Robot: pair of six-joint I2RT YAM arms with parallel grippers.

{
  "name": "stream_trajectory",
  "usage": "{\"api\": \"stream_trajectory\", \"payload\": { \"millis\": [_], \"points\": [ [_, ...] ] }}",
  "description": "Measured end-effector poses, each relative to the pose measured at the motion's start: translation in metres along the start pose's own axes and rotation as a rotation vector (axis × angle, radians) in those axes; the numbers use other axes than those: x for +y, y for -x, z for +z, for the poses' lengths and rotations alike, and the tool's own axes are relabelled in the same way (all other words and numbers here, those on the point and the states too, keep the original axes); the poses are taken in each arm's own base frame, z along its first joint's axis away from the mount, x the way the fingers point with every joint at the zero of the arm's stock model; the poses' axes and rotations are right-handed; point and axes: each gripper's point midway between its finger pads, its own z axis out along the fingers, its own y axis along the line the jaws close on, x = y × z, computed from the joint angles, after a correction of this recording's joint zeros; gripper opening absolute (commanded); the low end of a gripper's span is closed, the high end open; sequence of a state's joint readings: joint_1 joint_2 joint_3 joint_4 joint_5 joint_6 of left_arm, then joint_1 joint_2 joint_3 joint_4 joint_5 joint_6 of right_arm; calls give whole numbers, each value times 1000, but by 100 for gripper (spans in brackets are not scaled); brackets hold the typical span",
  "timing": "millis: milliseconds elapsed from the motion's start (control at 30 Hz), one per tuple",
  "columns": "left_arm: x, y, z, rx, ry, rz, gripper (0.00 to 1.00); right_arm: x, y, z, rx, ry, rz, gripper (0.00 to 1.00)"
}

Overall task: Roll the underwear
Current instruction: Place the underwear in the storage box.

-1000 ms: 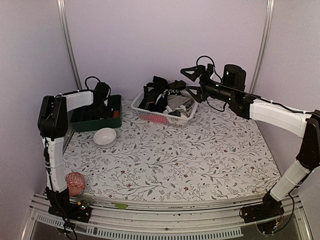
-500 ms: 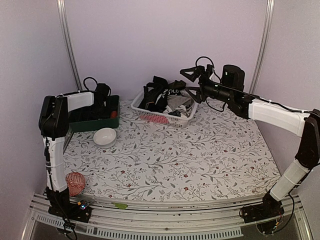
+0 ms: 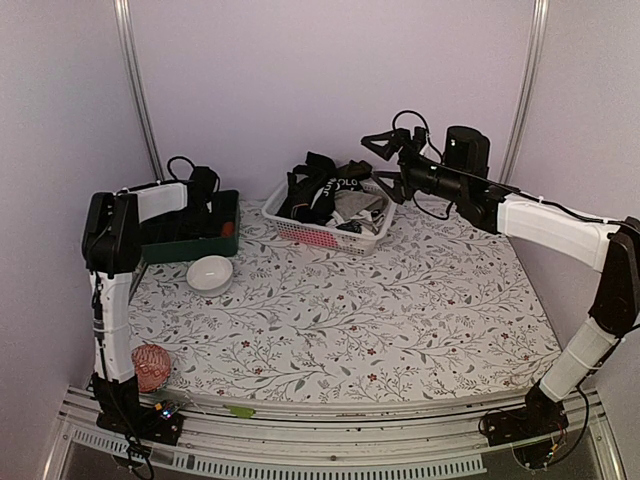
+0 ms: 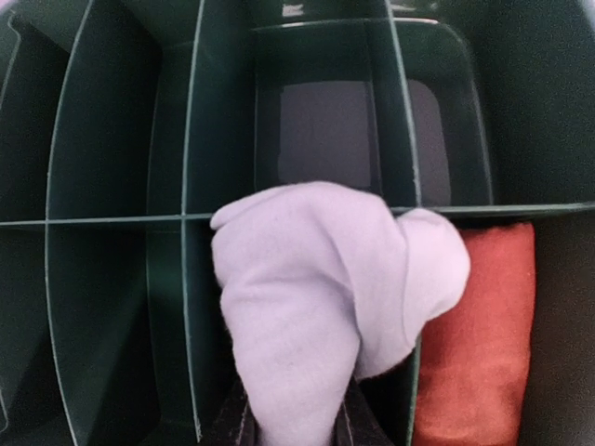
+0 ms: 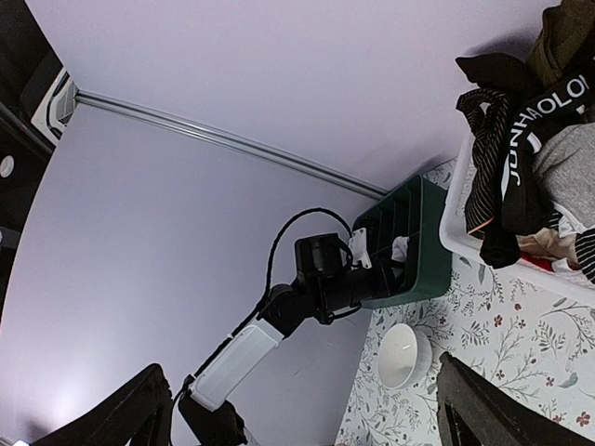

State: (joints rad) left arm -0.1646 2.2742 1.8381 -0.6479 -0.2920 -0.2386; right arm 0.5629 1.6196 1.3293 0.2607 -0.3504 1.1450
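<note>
Several black, white and grey underwear pieces (image 3: 325, 190) are heaped in the white lattice basket (image 3: 325, 235) at the back; they also show in the right wrist view (image 5: 521, 158). My left gripper (image 3: 212, 215) reaches into the green divided box (image 3: 170, 240). In the left wrist view it (image 4: 296, 423) is shut on a white rolled piece of underwear (image 4: 316, 288) that rests over a divider, partly in a compartment. My right gripper (image 3: 378, 160) is open and empty, raised beside the basket's right end; its fingers (image 5: 139, 409) frame the right wrist view.
An orange-red rolled cloth (image 4: 479, 344) fills the compartment to the right of the white roll. A white bowl (image 3: 210, 272) sits in front of the green box. A pink ball (image 3: 152, 367) lies at the near left corner.
My left arm has shifted slightly to the right at the green box. My right gripper has hardly moved and stays open.
</note>
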Motion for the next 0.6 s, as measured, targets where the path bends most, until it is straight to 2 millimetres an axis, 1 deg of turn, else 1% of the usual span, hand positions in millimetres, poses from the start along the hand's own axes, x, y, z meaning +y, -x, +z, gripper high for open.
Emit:
{"api": "stream_trajectory", "payload": {
  "millis": [100, 200, 333, 500, 600],
  "points": [
    [-2, -2, -4, 7, -41, 5, 0, 4, 5, 0, -5, 2, 2, 99],
    [-6, -7, -9, 28, -89, 27, 0, 14, 11, 0, -13, 16, -3, 99],
    [-7, -10, -10, 51, -147, 39, 0, 23, 17, -1, -21, 26, -7, 99],
    [-5, -15, -9, 77, -194, 39, 0, 28, 22, 1, -22, 15, 2, 99],
    [-5, -18, -13, 87, -199, 37, 0, 29, 25, 4, -20, 3, 8, 99]
  ]
}}
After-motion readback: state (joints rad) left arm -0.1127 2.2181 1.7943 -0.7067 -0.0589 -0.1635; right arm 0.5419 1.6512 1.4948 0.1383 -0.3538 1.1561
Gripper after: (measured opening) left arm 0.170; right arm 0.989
